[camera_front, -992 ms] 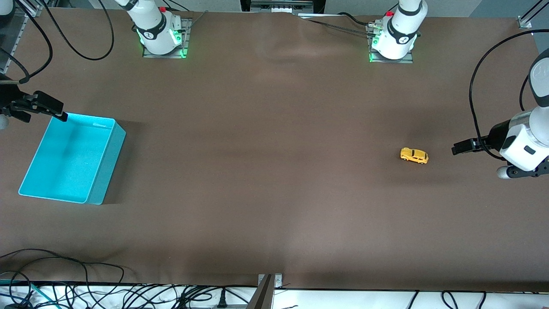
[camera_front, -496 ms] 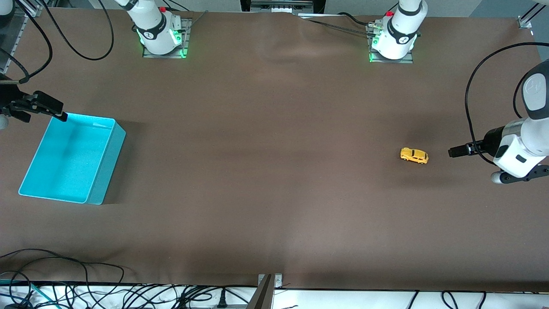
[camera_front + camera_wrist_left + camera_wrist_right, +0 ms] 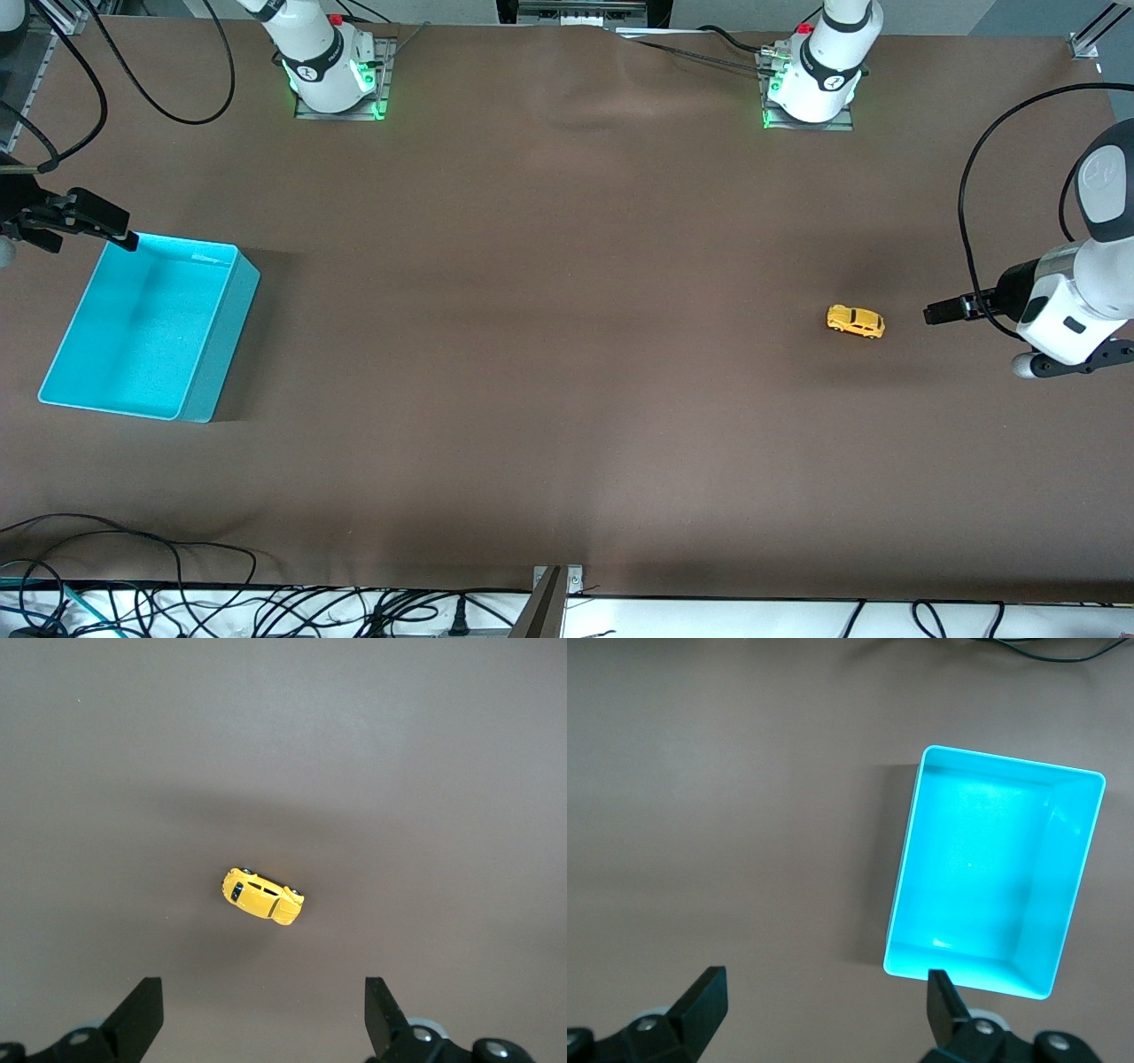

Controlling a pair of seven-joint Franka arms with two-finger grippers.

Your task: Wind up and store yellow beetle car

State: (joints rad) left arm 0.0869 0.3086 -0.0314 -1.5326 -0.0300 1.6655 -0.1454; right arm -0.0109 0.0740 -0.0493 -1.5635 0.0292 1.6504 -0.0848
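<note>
Brown table (image 3: 567, 354), bare around the yellow beetle car (image 3: 856, 321), which sits on its wheels toward the left arm's end. Turquoise bin (image 3: 213, 390) well apart, toward the right arm's end (nothing between). Left gripper (image 3: 939, 312) high above the table near the car, fingers spread wide, holding nothing. Right gripper (image 3: 111, 229) above the bin's corner, likewise spread and unladen.

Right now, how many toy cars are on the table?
1. The yellow beetle car sits alone on the brown table toward the left arm's end, away from the turquoise bin.
</note>
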